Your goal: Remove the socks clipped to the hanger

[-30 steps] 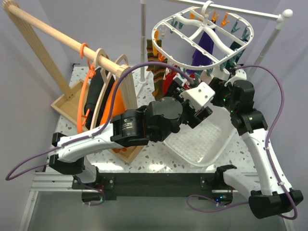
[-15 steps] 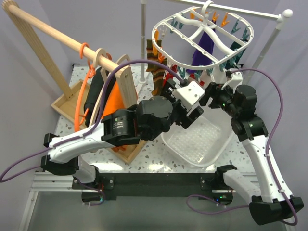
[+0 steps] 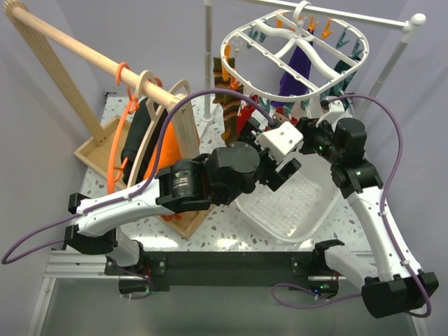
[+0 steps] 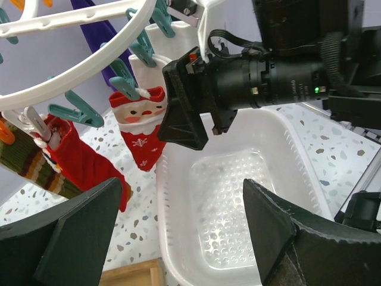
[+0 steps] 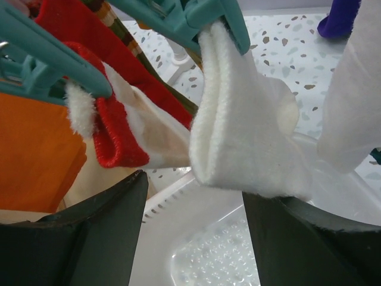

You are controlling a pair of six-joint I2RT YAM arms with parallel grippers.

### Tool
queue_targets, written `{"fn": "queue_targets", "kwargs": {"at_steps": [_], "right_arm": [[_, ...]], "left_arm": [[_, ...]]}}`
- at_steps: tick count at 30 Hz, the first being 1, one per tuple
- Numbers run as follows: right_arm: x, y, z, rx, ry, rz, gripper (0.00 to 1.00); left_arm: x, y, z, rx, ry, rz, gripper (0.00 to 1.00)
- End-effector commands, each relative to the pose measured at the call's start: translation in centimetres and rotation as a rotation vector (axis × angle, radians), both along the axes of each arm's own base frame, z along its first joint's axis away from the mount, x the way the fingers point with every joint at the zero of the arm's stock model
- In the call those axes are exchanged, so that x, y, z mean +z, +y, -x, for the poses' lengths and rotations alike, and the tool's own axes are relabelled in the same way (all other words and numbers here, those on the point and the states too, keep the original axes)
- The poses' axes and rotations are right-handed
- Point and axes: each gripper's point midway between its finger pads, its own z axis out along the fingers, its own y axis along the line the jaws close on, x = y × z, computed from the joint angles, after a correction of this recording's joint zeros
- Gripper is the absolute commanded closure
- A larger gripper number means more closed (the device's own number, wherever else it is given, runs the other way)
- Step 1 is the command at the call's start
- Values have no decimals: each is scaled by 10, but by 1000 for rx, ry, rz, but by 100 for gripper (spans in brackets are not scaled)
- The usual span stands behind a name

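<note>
top external view: the hanger [image 3: 280, 95] is hung from a white rail [image 3: 416, 20] at the far side of the bench [image 3: 231, 238], and the socks [image 3: 224, 93] are held under its rim by small clips [image 3: 312, 26]. both arms are raised beneath the near rim, above a white basket [image 3: 315, 217]. in the left wrist view the left claw [image 4: 181, 199] is seen spread wide with nothing between its fingers, held over the basket and apart from the socks. a red santa sock [image 4: 143, 128] is gripped by a teal clip [image 4: 128, 86] just ahead, and a plain red sock [image 4: 83, 164] is clipped further left with a brown-striped sock [image 4: 24, 164] beside it. in the right wrist view the right claw [image 5: 193, 187] is likewise spread, with nothing pinched; a white sock [image 5: 238, 131] is hung from a teal clip just above the gap between its fingers, and whether it is touched cannot be told. a purple sock [image 3: 297, 66] is clipped near the top right of the frame
</note>
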Motion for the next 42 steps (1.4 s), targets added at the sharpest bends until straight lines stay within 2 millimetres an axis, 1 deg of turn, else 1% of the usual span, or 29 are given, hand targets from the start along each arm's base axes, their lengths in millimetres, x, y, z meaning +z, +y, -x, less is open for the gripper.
{"fn": "queue_targets", "kwargs": {"at_steps": [1,3,4,6,8,9,12,13,14,15,16,17,18,19,20,21,22,23,24,25,26,28,29,33,38,40,42], "right_arm": [[23,8,-9,35,-83,-20,33],[23,8,-15,37,-100,-16,33],[22,9,-17,38,-103,-16,30],[17,13,-23,62,-107,-17,29],[10,16,-25,71,-96,-24,30],[15,20,-27,80,-110,-56,32],[19,27,-27,104,-131,-101,37],[20,28,-27,105,-131,-113,45],[21,28,-26,103,-123,-128,51],[22,29,-24,107,-115,-136,63],[30,30,-19,113,-123,-147,69],[30,31,-15,116,-102,-165,74],[35,32,-11,121,-100,-176,78],[49,34,-2,149,-118,-193,81],[53,36,5,156,-93,-213,82],[58,37,10,163,-88,-222,87],[74,37,17,176,-107,-230,91],[73,36,24,170,-69,-237,94],[77,34,27,161,-59,-237,100],[89,33,32,157,-69,-238,100],[85,33,37,158,-27,-242,100],[96,34,43,168,-22,-259,100],[98,38,48,185,5,-287,100],[105,46,58,223,58,-354,100],[123,47,73,227,72,-425,100],[128,48,76,232,80,-446,100],[131,50,79,235,97,-481,100]], "left_arm": [[12,1,1,-3,25,64,12],[11,-2,0,-8,32,66,13],[9,-3,0,-12,35,63,13],[5,-6,0,-22,46,60,16],[2,-7,0,-25,54,56,16],[-1,-8,0,-26,64,55,16],[-5,-6,-1,-17,73,52,16],[-7,-6,-2,-17,76,52,17],[-5,-4,-3,-8,78,60,17],[-7,-3,-3,-6,81,58,17],[-8,-2,-4,-1,82,60,17],[-4,1,-5,5,79,82,17],[-12,1,-5,6,83,68,16],[-14,2,-6,8,84,73,16],[-10,3,-6,4,82,99,17],[-19,4,-6,8,90,87,17],[-21,5,-6,9,90,91,16],[-23,7,-6,9,94,103,16],[-23,8,-7,12,94,110,16],[-25,9,-7,14,95,115,14],[-24,12,-8,21,98,133,13],[-26,13,-8,21,98,146,11],[-26,14,-8,26,101,165,10],[-29,16,-11,46,104,212,6],[-27,11,-10,36,142,313,0],[-28,8,-10,38,155,332,0],[-33,6,-17,86,170,334,0]]}}
